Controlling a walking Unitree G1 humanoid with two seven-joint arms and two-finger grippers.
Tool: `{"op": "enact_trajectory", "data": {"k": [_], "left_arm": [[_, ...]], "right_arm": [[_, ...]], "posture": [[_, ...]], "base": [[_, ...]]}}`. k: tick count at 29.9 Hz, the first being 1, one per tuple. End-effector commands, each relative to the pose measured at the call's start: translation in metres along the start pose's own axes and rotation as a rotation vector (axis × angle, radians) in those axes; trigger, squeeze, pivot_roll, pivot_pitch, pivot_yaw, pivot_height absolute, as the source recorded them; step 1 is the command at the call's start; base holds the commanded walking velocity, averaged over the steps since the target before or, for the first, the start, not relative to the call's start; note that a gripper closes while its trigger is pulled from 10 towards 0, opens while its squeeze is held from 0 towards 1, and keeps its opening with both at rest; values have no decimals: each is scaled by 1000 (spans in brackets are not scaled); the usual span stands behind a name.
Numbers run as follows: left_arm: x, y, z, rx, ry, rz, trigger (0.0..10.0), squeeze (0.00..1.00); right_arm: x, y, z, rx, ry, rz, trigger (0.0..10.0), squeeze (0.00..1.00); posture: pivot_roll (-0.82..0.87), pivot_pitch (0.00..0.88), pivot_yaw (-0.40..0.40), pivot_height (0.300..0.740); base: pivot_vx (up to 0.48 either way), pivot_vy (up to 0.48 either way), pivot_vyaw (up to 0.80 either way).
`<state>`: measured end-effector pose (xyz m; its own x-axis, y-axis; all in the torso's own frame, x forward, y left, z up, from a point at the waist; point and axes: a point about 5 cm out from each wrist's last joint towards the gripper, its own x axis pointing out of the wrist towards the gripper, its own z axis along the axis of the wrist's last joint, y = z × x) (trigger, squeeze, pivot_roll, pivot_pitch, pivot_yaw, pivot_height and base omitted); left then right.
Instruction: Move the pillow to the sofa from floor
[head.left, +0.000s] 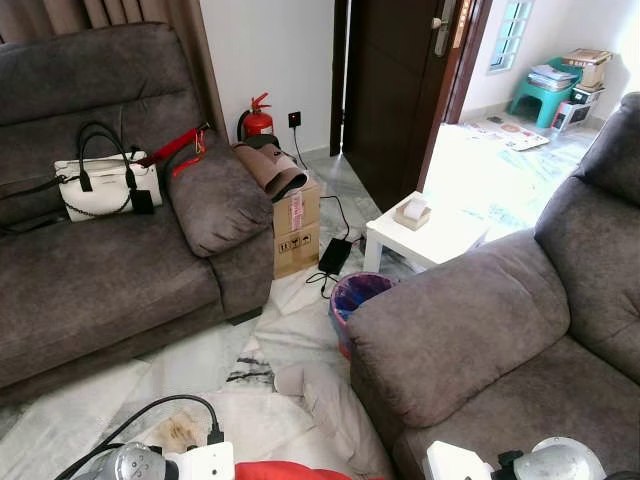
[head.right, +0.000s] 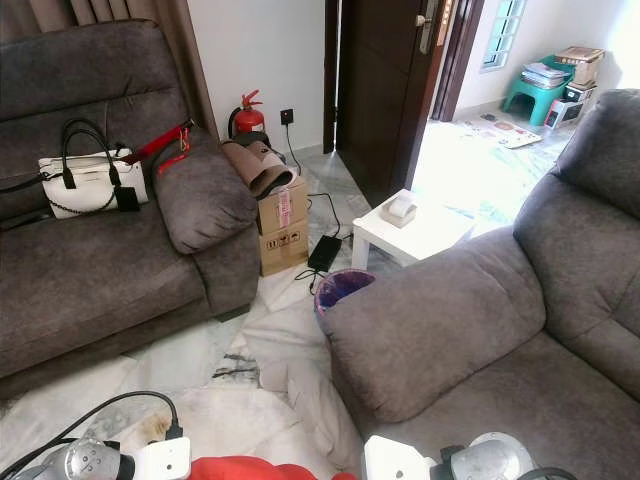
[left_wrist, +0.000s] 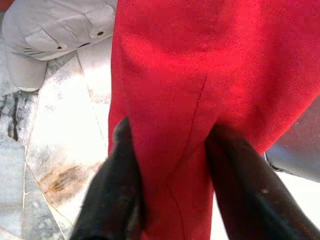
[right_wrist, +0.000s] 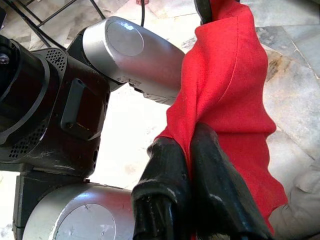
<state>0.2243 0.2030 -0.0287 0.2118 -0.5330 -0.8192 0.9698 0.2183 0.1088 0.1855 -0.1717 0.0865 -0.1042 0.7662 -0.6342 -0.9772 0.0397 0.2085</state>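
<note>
A red pillow (head.left: 285, 470) shows as a strip at the bottom edge of the eye views, held low in front of me above the marble floor. In the left wrist view my left gripper (left_wrist: 172, 165) is shut on the red pillow (left_wrist: 200, 75), one black finger on each side of a fold. My right gripper (right_wrist: 190, 165) pinches another edge of the red pillow (right_wrist: 230, 90), fingers pressed together. A grey sofa (head.left: 100, 270) stands on the left and a second grey sofa (head.left: 480, 340) on the right.
A white handbag (head.left: 100, 185) lies on the left sofa. A cardboard box (head.left: 296, 225), a fire extinguisher (head.left: 258, 120), a white side table (head.left: 425, 235) and a bin (head.left: 355, 295) stand ahead. White cloth (head.left: 320, 400) and a power strip (head.left: 200, 462) lie on the floor.
</note>
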Motion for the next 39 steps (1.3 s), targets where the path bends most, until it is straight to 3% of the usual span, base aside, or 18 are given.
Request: {"op": "enact_trajectory", "data": {"k": [1,20,30,34,36,37,38,39], "left_arm": [[-2,-6,-9,-15,35,-20,0,0],[0,-11,-10,-33,22,-19,0,0],[2,-5,-1,-40,-37,51,0,0],[0,11,9,-132,-129,179,0,0],[-4,27,16,-183,-166,364,0,0],[-4,27,16,-183,-166,364,0,0],[-8,38,19,-235,-197,480,1961,0],[-12,45,21,-275,-222,570,1961,0]], "right_arm": [[0,0,13,-45,-64,22,10000,0],[10,-5,5,-21,-78,20,10000,0],[18,-4,-1,17,-108,27,10000,0],[22,-20,-2,50,-215,-79,10000,0],[25,-30,-2,87,-282,-165,10000,0],[25,-30,-2,87,-282,-165,10000,0],[26,-36,-3,113,-329,-223,10000,0],[26,-42,-3,131,-364,-275,10000,0]], "posture": [[-8,42,6,740],[9,41,14,740],[14,46,17,740],[15,45,23,740],[18,44,26,740],[18,44,26,740],[21,44,25,740],[29,45,24,740]], "base": [[0,0,0],[0,0,0],[0,0,0],[0,0,0],[0,0,0],[0,0,0],[0,0,0],[0,0,0]]}}
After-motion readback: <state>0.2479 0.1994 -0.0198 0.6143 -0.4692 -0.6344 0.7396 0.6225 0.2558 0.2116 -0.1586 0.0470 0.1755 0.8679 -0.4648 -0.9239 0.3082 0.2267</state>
